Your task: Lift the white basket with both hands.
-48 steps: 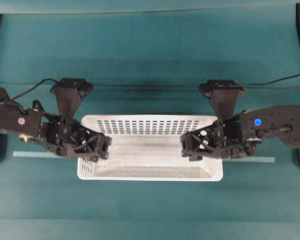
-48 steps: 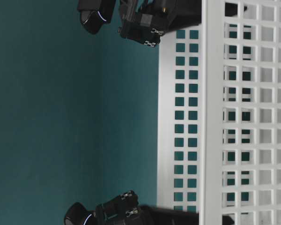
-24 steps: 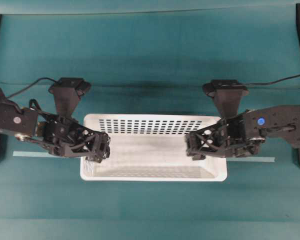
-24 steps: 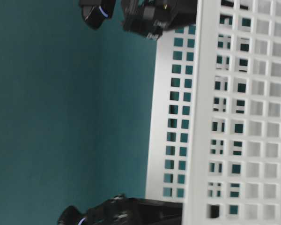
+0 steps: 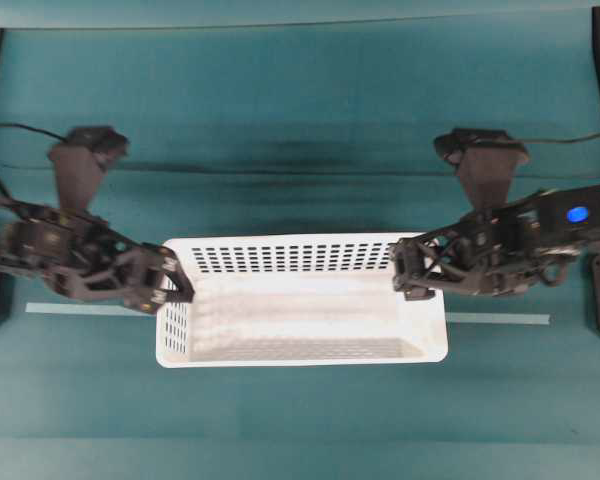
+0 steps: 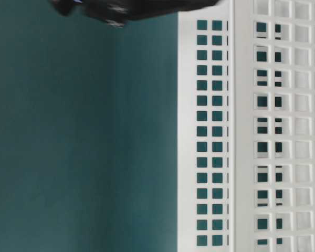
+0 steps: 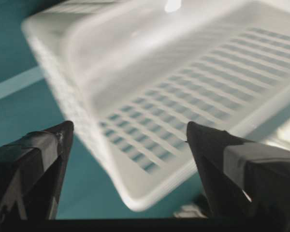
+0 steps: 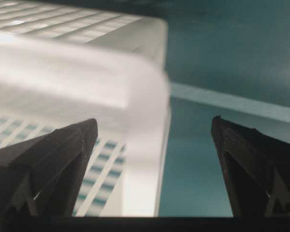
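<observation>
Looking from overhead, you see the white basket (image 5: 301, 301) lying long axis nine-to-three at table centre; the left gripper (image 5: 170, 290) spreads wide at its nine-o'clock end, the right gripper (image 5: 412, 277) equally wide astride its three-o'clock rim, neither clamped.

black jointed arms, lattice-framed left claw (image 5: 170, 288) and right claw (image 5: 412, 272), thin black cables

Bare table (image 5: 300, 120) around white basket (image 5: 300, 345)

White basket (image 5: 300, 340) on table (image 5: 300, 130), between left tool (image 5: 175, 290), right tool (image 5: 405, 275).
</observation>
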Robot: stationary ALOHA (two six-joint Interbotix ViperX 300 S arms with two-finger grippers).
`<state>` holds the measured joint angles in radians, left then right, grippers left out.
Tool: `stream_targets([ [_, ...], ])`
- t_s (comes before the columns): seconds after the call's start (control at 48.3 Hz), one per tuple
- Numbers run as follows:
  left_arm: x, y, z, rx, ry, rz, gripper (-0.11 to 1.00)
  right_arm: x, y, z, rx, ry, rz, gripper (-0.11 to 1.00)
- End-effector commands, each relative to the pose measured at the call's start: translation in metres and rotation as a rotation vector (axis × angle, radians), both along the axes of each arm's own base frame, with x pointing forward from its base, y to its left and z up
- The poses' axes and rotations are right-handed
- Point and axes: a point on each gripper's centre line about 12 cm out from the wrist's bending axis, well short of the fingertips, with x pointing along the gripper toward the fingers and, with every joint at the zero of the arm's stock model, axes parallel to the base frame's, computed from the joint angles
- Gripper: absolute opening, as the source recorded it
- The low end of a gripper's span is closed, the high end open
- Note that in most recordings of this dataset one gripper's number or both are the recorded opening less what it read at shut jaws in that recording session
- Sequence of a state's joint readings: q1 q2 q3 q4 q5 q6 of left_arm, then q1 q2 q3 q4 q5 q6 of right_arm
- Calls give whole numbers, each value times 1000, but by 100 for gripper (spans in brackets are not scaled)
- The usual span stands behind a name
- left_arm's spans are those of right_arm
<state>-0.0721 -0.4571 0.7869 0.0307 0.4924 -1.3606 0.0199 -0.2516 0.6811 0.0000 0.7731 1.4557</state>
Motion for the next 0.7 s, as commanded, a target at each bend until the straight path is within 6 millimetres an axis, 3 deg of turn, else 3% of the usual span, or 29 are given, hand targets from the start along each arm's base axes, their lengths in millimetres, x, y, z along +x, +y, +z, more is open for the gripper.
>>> stream_targets([
  [0.0, -7, -1, 31, 30, -111, -40, 94, -3, -3, 34, -15, -103, 24, 97],
  [0.145, -23, 3, 67, 114, -243, -106, 94, -12, -7, 71, -60, -265, 85, 96],
  [0.331, -37, 3, 98, 241, -420, -193, 94, -23, -7, 114, -196, -633, 223, 96],
  [0.518, -57, 5, 125, 395, -589, -257, 93, -44, -7, 139, -374, -892, 333, 95],
  [0.683, -74, 6, 139, 510, -654, -302, 93, -63, -7, 162, -591, -1000, 462, 95],
])
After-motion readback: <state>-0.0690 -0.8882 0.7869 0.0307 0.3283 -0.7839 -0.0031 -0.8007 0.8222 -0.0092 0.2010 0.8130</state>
